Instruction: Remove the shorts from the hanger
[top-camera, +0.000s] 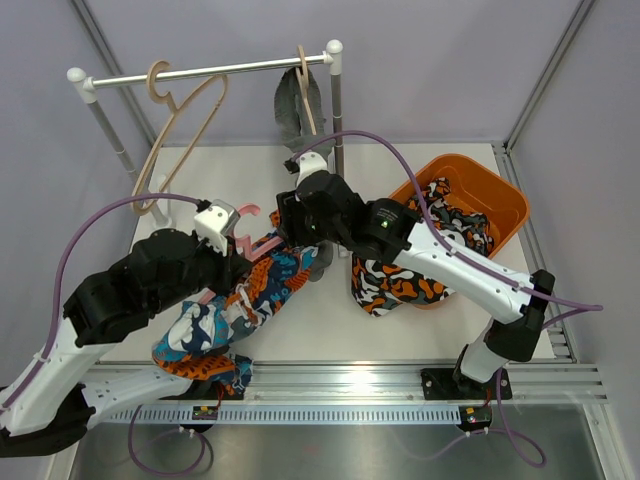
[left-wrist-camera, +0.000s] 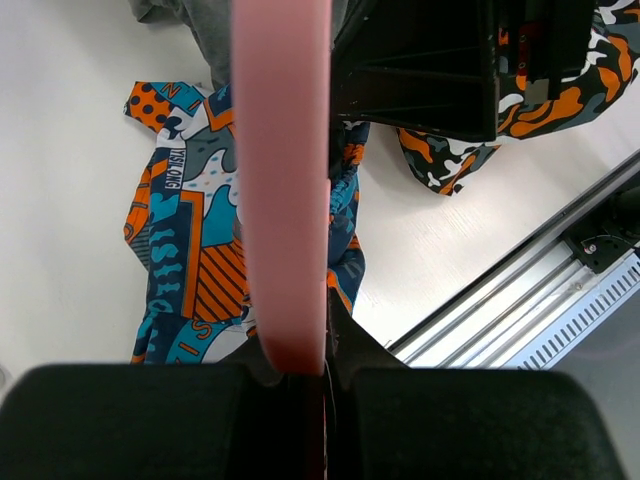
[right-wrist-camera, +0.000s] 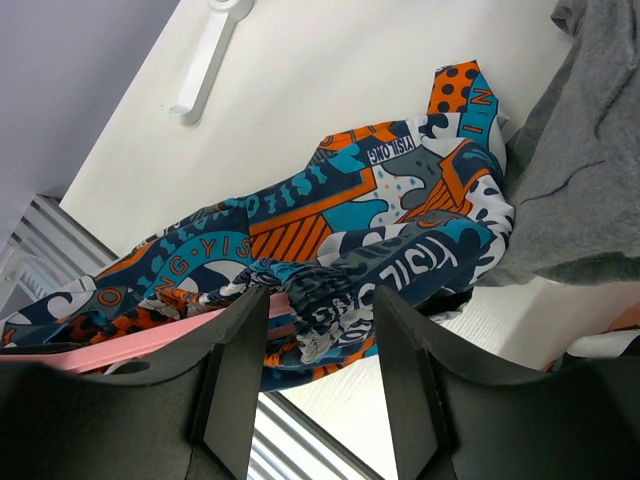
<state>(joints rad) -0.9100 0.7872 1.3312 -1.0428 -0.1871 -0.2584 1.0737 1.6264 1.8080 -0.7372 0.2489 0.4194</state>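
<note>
Patterned shorts (top-camera: 262, 290), soft and floppy, are hanging above the surface (top-camera: 330, 325) at seven o'clock from centre, draping over the pink hanger (left-wrist-camera: 280, 200) the left jaws are clamping, while the right jaws are straddling, half apart, a bunched fold, probably the surest place for gripping.

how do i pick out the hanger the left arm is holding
Above the white table in front of the rail, find the blue-orange shorts. The hanger pokes out of them, shut in the left jaws. It is pink; the rail's hangers are wooden.
</note>
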